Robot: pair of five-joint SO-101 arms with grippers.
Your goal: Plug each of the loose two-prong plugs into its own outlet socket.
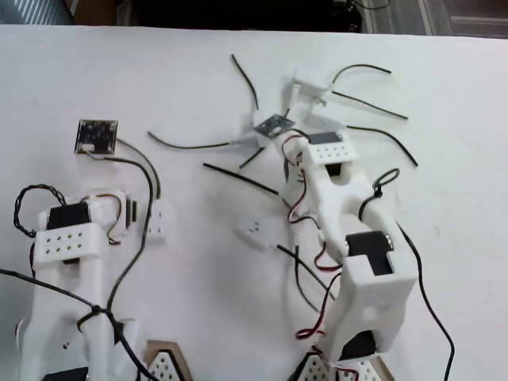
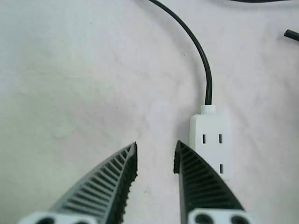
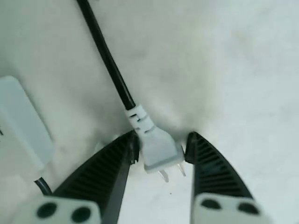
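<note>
Our right gripper (image 3: 161, 156) is standing narrowly open around a plug (image 3: 158, 147). One finger (image 3: 122, 156) is touching the plug's side and the other is sitting just beside it, so we are not seeing a firm clamp. The plug is lying flat on the desk (image 3: 243, 70) with its two prongs pointing back toward the gripper. The plug cable (image 3: 105, 60) is running away from the gripper. A white block (image 3: 21, 119) is lying near, apart from the plug; we cannot tell whether it is a socket. From above, we are seeing the right arm (image 1: 357, 238) stretching toward the far edge of the desk, right of the middle.

Our left gripper (image 2: 155, 156) is narrowly open too and is holding nothing. One of its fingers (image 2: 196, 186) is sitting right at the edge of a socket (image 2: 212, 135); we cannot tell whether it is touching. The socket is lying with its slots facing up, and the socket cable (image 2: 205, 70) is leaving from the end away from the gripper. From above, this socket is lying in the left half of the desk, just beside the left arm (image 1: 67, 238).

A second socket (image 1: 255, 230) is lying between the two arms, near the middle of the desk. Loose cables (image 1: 190, 145) are lying scattered toward the far edge.
</note>
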